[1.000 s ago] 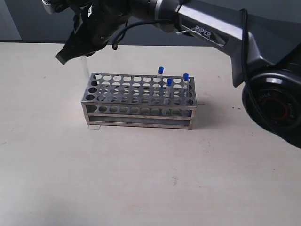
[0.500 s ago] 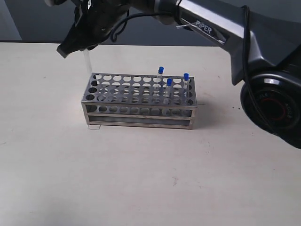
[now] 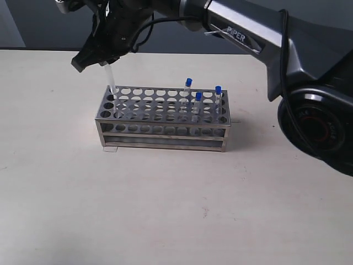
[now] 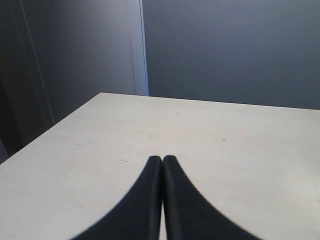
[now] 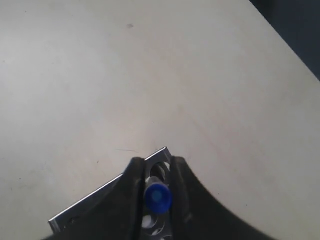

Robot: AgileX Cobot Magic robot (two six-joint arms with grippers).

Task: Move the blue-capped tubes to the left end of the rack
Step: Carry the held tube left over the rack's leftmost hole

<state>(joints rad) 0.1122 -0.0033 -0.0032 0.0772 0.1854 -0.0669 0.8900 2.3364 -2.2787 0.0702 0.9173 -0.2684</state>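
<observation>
Shifted rightward since a second ago: right gripper (image 3: 91, 58) with its tube (image 3: 109, 78), formerly left of the rack (image 3: 165, 132), now over the rack's left end.

Right gripper: clamped on the tube's top, blue cap (image 5: 158, 197) between the fingers.

Held tube: hangs below the fingers, slightly tilted, lower end at a far-row hole at the rack's left end. How deep it sits cannot be told.

Rack: on the bench (image 3: 165, 221), nearer the far edge than the near edge, long side parallel to both.

Contents: three more blue-capped tubes (image 3: 197, 105), upright, all in the right half.

Left gripper (image 4: 162, 162): fingers pressed together, above the bench.
</observation>
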